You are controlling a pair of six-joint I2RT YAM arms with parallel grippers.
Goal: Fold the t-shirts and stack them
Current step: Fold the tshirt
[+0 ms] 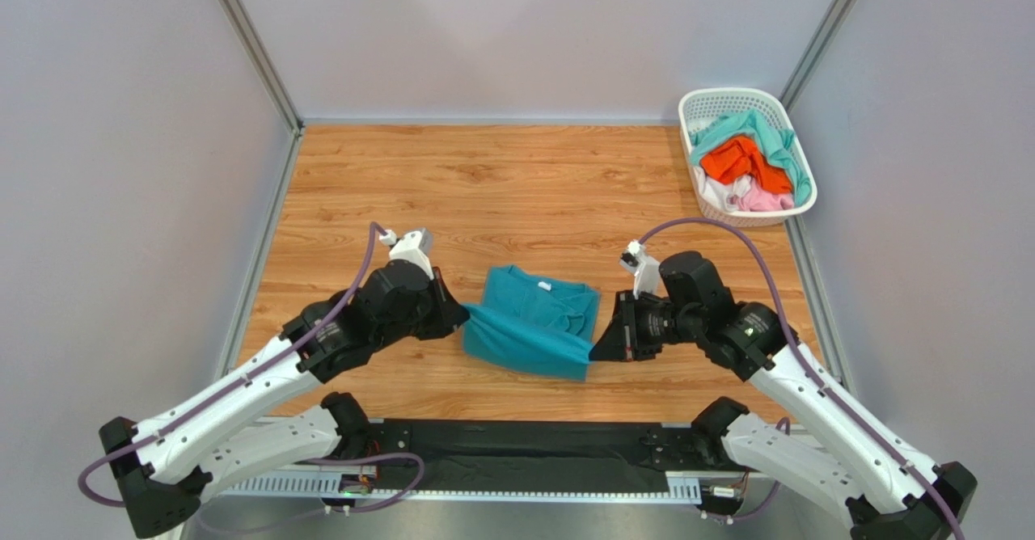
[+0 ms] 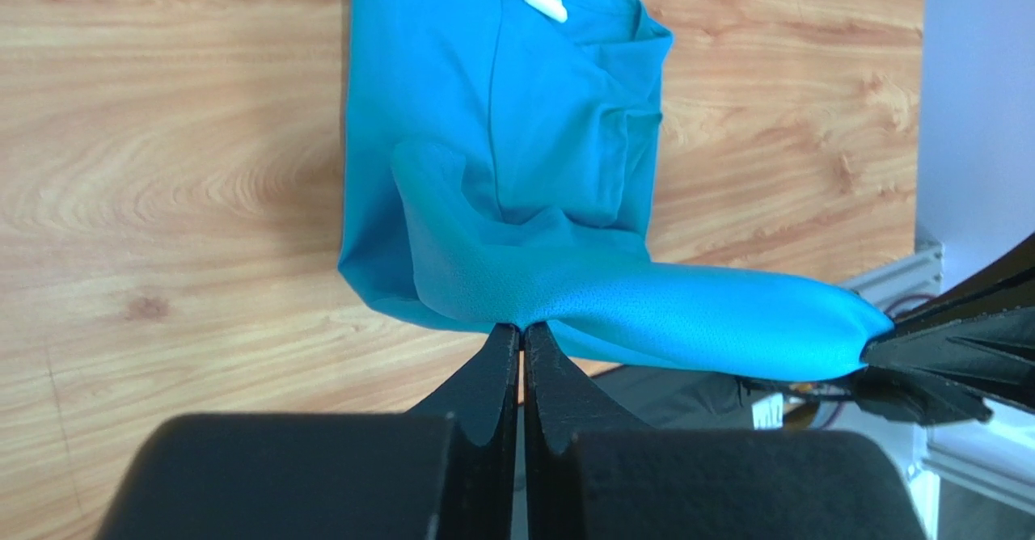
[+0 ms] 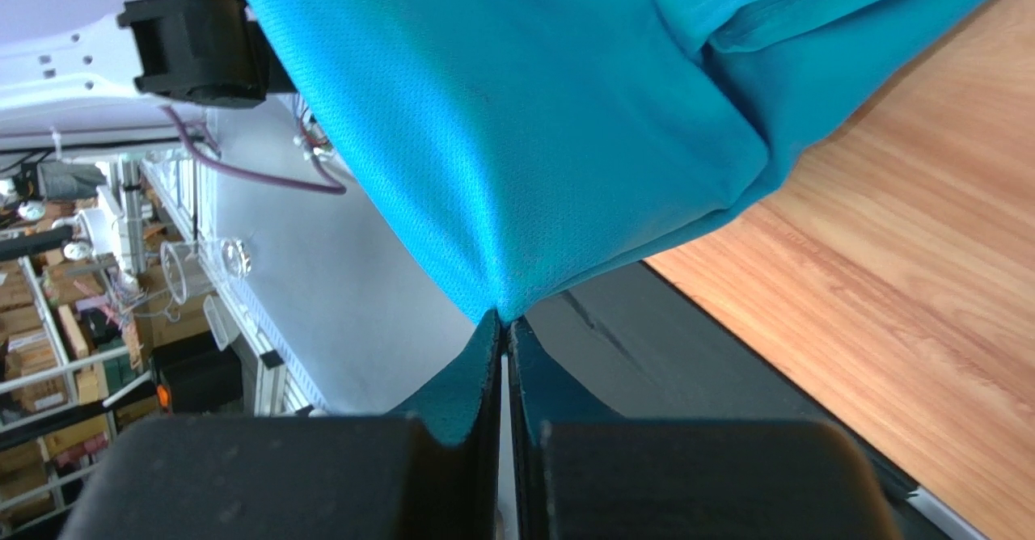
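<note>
Teal t-shirt (image 1: 535, 322), collar far, hem crosswise between left tool (image 2: 522, 328) and right tool (image 3: 503, 318)

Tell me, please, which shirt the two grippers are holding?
The teal-blue shirt on the table, pinched by the left gripper and right gripper; the orange, mint-green and pink ones lie in the basket.

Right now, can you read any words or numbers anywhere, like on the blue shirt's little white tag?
No text can be read anywhere.
White neck label on the teal t-shirt: too small to show any writing.
Shelves behind the table, right wrist view: too blurred to read.
</note>
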